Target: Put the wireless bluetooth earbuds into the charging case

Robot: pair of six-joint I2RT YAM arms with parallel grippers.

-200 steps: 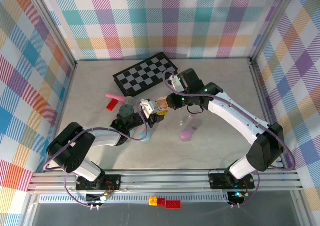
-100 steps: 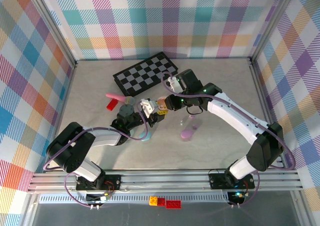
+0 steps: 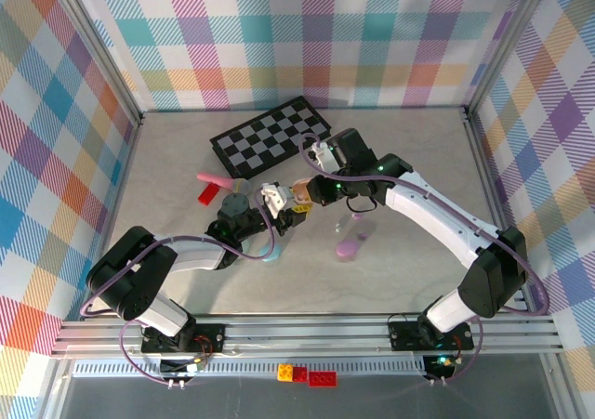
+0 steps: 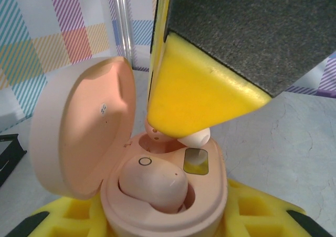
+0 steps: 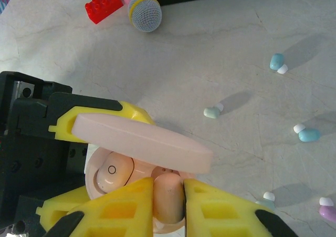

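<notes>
My left gripper (image 4: 168,224) is shut on the base of a pink charging case (image 4: 210,187) whose lid (image 4: 84,137) stands open. One pink earbud (image 4: 152,182) sits in the near slot. My right gripper (image 5: 168,208) is shut on a second pink earbud (image 5: 168,195), held upright with its lower end in the case's other slot (image 4: 157,137). In the top view both grippers meet at mid-table, left gripper (image 3: 277,202) and right gripper (image 3: 302,193). Several loose earbuds lie on the table: blue (image 5: 276,62), greenish (image 5: 212,112), blue (image 5: 308,135) and purple (image 5: 328,212).
A checkerboard (image 3: 270,138) lies at the back. A red brick (image 3: 209,193) and a pink toy microphone (image 3: 212,177) lie left of the grippers. A purple case (image 3: 351,247) and a bluish case (image 3: 271,255) rest in front of them.
My right gripper has edged very slightly left over the case. The left arm and the case have stayed put.
</notes>
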